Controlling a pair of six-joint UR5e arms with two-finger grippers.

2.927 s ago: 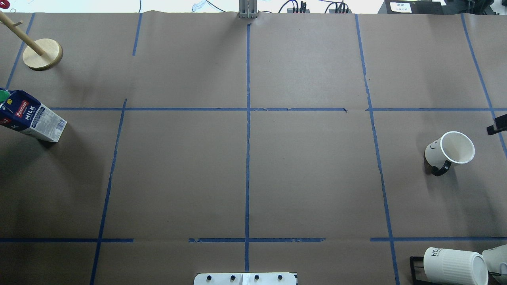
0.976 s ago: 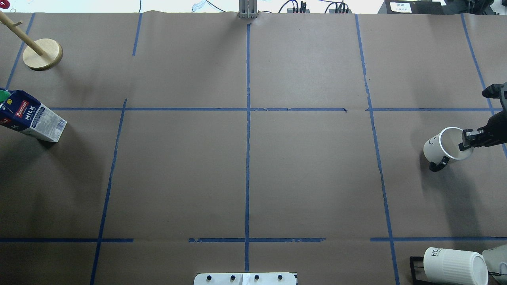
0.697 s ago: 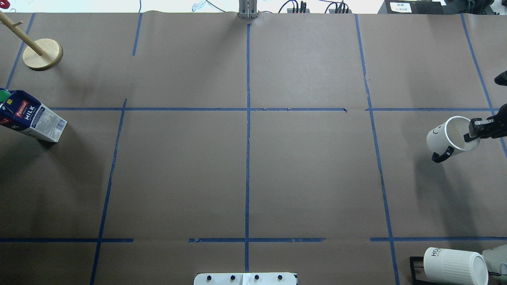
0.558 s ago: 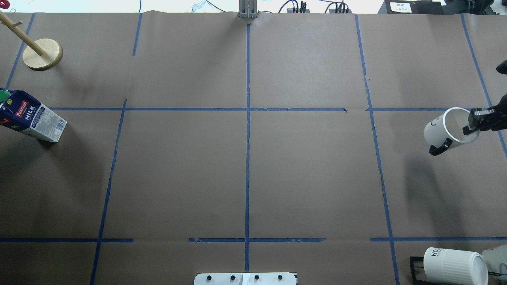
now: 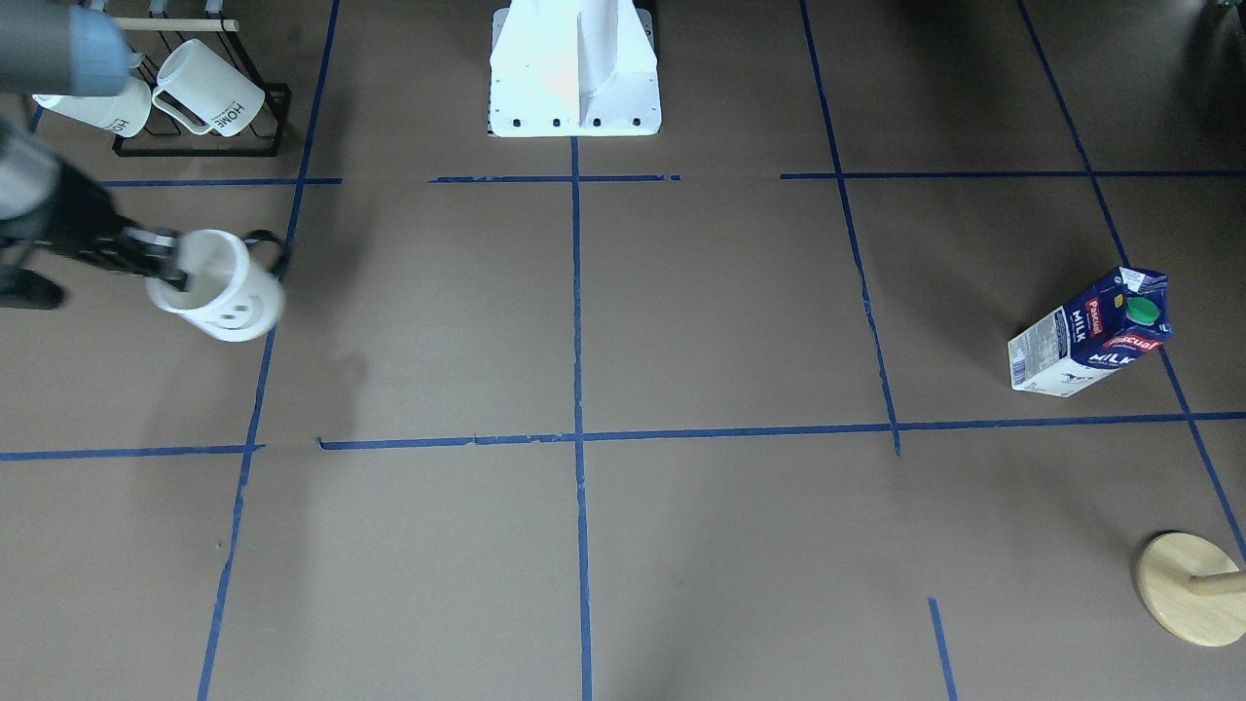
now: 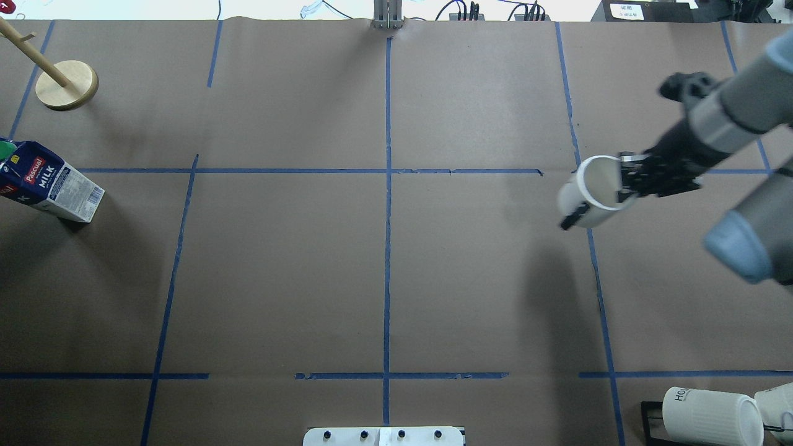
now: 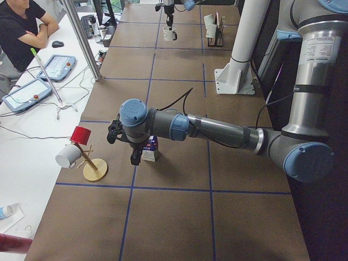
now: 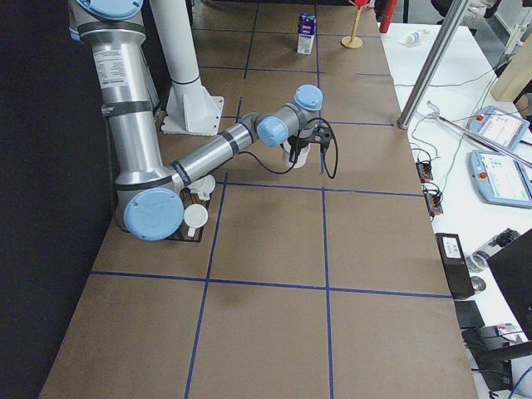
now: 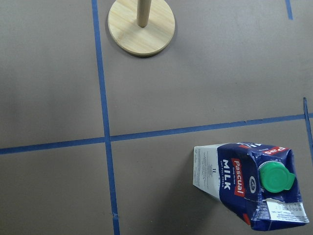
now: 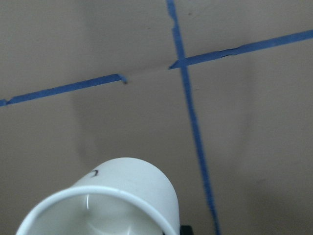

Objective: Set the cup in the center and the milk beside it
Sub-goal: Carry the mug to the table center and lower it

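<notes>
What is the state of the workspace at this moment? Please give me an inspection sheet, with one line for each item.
Surface: brown paper marked with blue tape lines.
Job's things: cup held above the table near the right tape line; milk upright at the far left; center holds neither.
Clutter: wooden stand; HOME mugs on a black rack.
Grippers: right gripper shut on the cup's rim; left gripper near the milk, open or shut cannot be told.
Cables: black cable loops at the right wrist.
Surroundings: seated person and tablets at the side bench.
</notes>
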